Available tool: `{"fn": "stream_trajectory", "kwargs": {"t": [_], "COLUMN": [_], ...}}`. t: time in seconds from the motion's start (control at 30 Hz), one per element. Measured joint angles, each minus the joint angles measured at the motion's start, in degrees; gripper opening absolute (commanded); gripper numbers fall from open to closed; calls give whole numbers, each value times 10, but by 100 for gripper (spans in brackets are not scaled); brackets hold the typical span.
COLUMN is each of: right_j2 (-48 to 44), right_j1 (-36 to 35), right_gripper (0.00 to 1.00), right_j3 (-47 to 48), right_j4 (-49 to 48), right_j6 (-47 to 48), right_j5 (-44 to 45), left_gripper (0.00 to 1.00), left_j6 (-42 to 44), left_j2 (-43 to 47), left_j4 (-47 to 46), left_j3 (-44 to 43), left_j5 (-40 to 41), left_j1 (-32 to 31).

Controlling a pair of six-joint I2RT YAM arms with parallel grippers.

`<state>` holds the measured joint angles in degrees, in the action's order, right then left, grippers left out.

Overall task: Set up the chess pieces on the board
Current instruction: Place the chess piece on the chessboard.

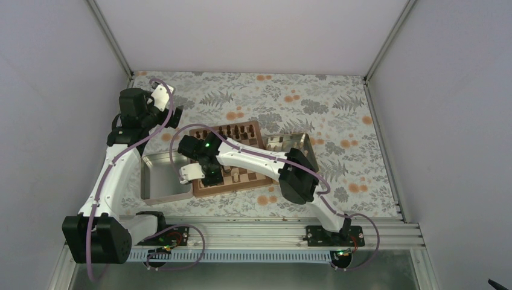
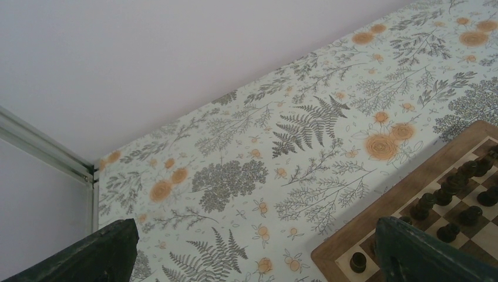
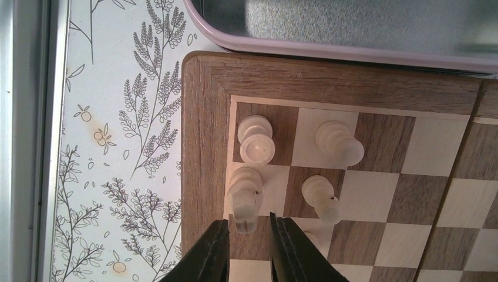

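Observation:
The board fills the right wrist view, its near-left corner toward the top. Several pale chess pieces stand there: one in the corner square, one beside it and one behind. Another pale piece stands on the edge column with its top between the fingers of my right gripper. The jaws are a little open, with a slim gap on each side of it. From above, the right gripper hangs over the board's near-left part. My left gripper is open and empty above the tablecloth, off the board's far-left corner.
Dark pieces line the board's far rows. A shiny metal tray lies against the board's left side, and its rim runs along the top of the right wrist view. A second tray sits at the board's right.

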<state>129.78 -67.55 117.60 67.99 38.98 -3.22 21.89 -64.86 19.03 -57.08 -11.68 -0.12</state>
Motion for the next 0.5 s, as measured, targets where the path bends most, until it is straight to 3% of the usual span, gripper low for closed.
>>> {"fn": "stream_trajectory", "kwargs": {"t": [0.33,0.5], "right_j2": [-5,-71], "right_j1": [1,20], "right_gripper": [30,32], "right_j3": [-1,-34], "right_j4": [0,-5], "right_j6": [0,-3], "right_j5": [15,30], "left_gripper": [100,100], "left_j6": [0,0], "left_j2": [1,6], "left_j4": [0,0], "left_j3": [0,0], "left_j5": [0,0], "left_j1": [0,0]}}
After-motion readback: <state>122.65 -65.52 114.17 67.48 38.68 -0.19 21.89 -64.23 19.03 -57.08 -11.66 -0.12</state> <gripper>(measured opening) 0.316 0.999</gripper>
